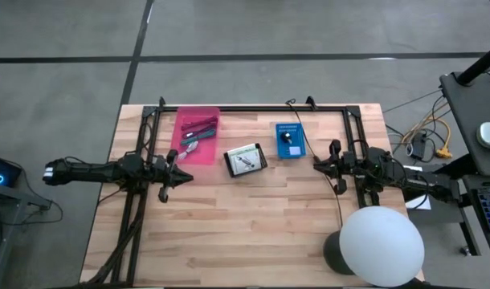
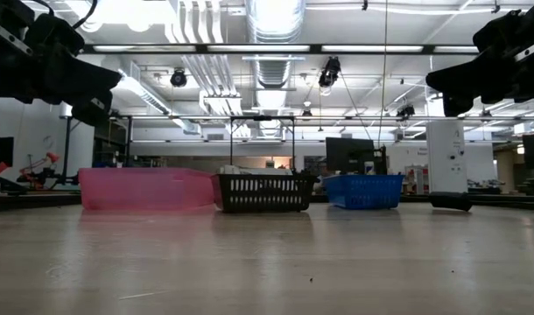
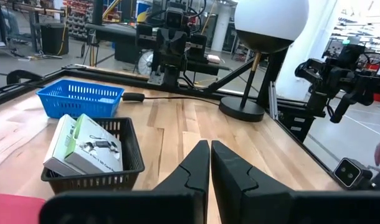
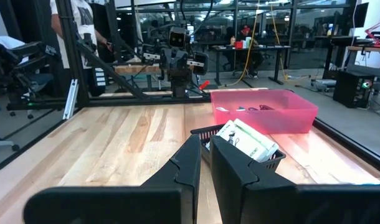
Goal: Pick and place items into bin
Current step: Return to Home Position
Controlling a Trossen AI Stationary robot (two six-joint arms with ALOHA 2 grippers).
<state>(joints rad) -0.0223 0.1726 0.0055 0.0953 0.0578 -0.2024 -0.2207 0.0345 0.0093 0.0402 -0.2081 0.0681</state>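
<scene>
Leaning tilted inside the black mesh plastic bin [image 1: 226, 164], white flat cardboard packets [image 1: 246, 159] point arm to arm lengthwise; left gripper [image 1: 181, 176] and right gripper [image 1: 318, 164] hover at either side, fingers together, empty.

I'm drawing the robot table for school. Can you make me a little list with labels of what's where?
Pink bin: far left of the row; bundled cables inside
Black bin: middle; white boxes inside
Blue bin: right; small dark knob inside
Left gripper: shut, empty, raised by the pink bin
Right gripper: shut, empty, raised by the blue bin
Lamp: white globe, near right corner
</scene>
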